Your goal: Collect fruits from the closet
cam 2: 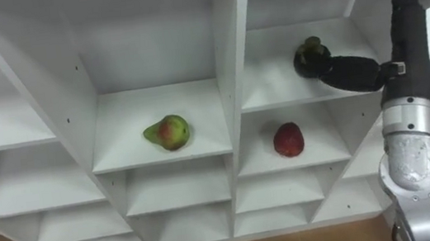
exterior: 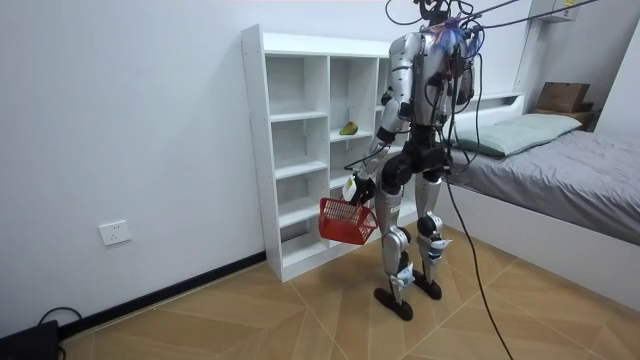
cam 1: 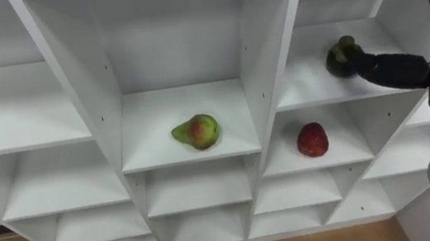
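I see a green-and-red pear [cam 1: 196, 131] lying on its side on the white closet's [cam 1: 271, 38] middle shelf. A round red fruit [cam 1: 312, 139] sits right of it, lower. My right hand [cam 1: 364, 62] wraps a dark green fruit [cam 1: 345, 42] above that.

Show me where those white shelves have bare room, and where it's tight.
The left column's shelves are all bare, as are the low shelves under the pear and the red fruit. Room beside each too. Tightest: the upper right shelf, where the right hand grips a dark green fruit. The left hand holds the red basket.
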